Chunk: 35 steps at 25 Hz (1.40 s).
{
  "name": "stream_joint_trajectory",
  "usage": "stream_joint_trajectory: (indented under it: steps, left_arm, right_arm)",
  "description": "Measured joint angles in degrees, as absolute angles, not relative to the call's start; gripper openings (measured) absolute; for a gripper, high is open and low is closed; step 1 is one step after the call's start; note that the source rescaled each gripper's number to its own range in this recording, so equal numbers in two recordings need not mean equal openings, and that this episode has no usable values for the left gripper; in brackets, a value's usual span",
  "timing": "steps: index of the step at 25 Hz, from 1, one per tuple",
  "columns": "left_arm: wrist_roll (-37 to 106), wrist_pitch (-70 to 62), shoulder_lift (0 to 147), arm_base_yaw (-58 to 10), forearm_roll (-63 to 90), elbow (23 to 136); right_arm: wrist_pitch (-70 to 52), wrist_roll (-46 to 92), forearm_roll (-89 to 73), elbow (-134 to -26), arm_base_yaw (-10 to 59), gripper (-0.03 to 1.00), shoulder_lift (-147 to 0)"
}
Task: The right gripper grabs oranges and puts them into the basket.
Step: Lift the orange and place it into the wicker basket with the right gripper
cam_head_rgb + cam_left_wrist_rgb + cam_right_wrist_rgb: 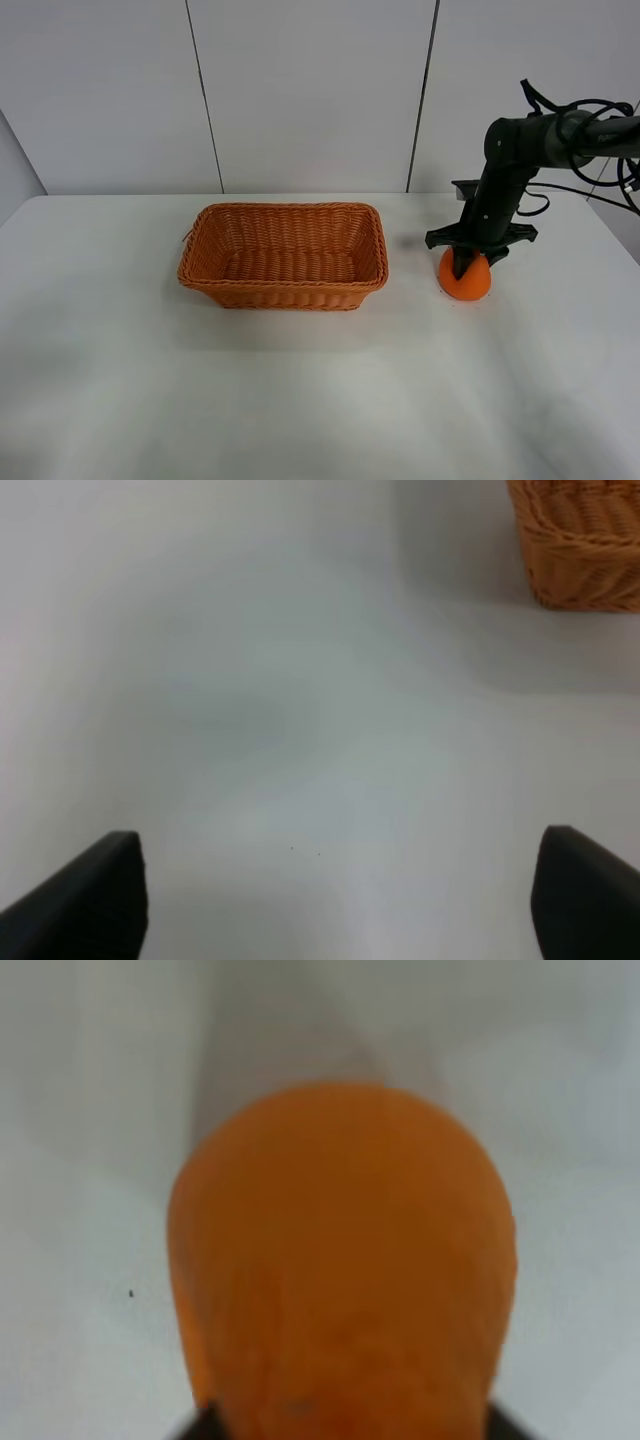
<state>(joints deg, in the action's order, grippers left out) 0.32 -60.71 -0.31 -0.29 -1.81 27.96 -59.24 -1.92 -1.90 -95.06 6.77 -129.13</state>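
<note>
The orange point(466, 279) sits on the white table to the right of the wicker basket point(284, 256), about an orange's width from it. My right gripper point(464, 268) is down over the orange from above, its fingers closed against the fruit's sides. In the right wrist view the orange point(340, 1270) fills most of the picture, with only dark finger bases showing beside it at the lower edge. The basket has nothing in it. My left gripper point(340, 900) is open and empty over bare table, with a corner of the basket point(580, 540) showing beyond it.
The white table point(300, 400) runs wide in front of and to the left of the basket. A white panelled wall stands behind. Black cables point(600, 150) hang from the right arm at the far right edge.
</note>
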Motion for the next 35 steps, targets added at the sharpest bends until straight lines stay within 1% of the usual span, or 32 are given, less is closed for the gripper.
stream_joint_trajectory:
  steps: [1,2,3,8,12,18,23,27,31,35]
  left_arm:
    - [0.3,-60.7,-0.3,-0.3,-1.8,28.0]
    - [0.3,-60.7,-0.3,-0.3,-1.8,28.0]
    - [0.3,-60.7,-0.3,-0.3,-1.8,28.0]
    - [0.3,-60.7,-0.3,-0.3,-1.8,28.0]
    - [0.3,-60.7,-0.3,-0.3,-1.8,28.0]
    - [0.3,-60.7,-0.3,-0.3,-1.8,28.0]
    - [0.3,-60.7,-0.3,-0.3,-1.8,28.0]
    - [0.3,-60.7,-0.3,-0.3,-1.8,28.0]
    - [0.3,-60.7,-0.3,-0.3,-1.8,28.0]
    - [0.3,-60.7,-0.3,-0.3,-1.8,28.0]
  right_arm:
    - [-59.4,-1.8,-1.9,-95.1,6.8,0.14,-129.1]
    - [-59.4,-1.7,-1.9,-95.1,6.8,0.05,-128.9]
    - [-59.5,-1.3,-1.9,-95.1,6.8,0.00,-128.9]
    - [-63.4,0.7,-1.9,-97.2,6.8,0.00,-128.6]
    - [-69.0,1.0,-1.7,-101.9,6.8,0.00,-125.9]
    - [-69.6,1.1,-1.6,-110.2,6.8,0.00,-118.6]
    - [-69.9,0.9,-1.4,-113.3,7.8,0.00,-115.9]
    - [-70.2,0.7,-1.0,-116.2,13.0,0.00,-115.6]
    - [-70.2,0.7,0.0,-121.1,22.3,0.00,-116.2]
    - [-70.1,0.7,0.6,-124.1,29.6,0.00,-119.5]
